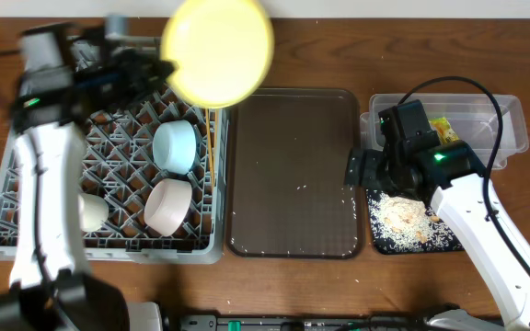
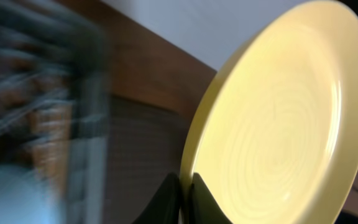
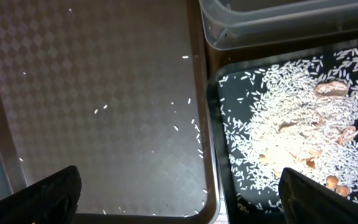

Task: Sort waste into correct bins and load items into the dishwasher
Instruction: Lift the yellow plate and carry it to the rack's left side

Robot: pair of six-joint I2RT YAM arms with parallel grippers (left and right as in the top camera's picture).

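Left gripper (image 1: 161,70), overhead: clamped on the rim of the round pale-yellow plate (image 1: 221,48), which hangs over the far right corner of the large square grey plastic dish rack (image 1: 109,250), face up to the camera.
Rack contents, overhead: light-blue bowl (image 1: 175,145) and pinkish-white bowl (image 1: 168,205) lie one behind the other. The white cup (image 1: 93,211) sits to their left, and two thin wooden chopsticks (image 1: 212,138) lie along the right wall.
Right gripper (image 1: 355,170), overhead: jaws spread wide and holding nothing, at the right edge of the dark brown serving tray (image 1: 293,175).
Bins, overhead: the shallow glossy black rectangular tray (image 1: 380,243) carries a heap of white rice-like food crumbs (image 1: 403,216). The clear plastic rectangular tub (image 1: 509,124) behind it holds a small yellow printed wrapper (image 1: 443,129).
Left gripper (image 2: 185,186), left wrist: both fingers pinch the plate (image 2: 278,124) at its lower rim, with the plate tilted on edge (the rack beside it is only a blur).
Right gripper (image 3: 179,174), right wrist: fingers (image 3: 42,196) far apart and empty, one over the serving tray (image 3: 104,93), the other over the black tray (image 3: 219,155).
Crumbs, right wrist: most are piled on the black tray (image 3: 278,130) with a few brownish bits (image 3: 331,88) among them, and stray grains dot the serving tray.
Tub (image 3: 278,18), right wrist: only its near wall shows, just behind the black tray.
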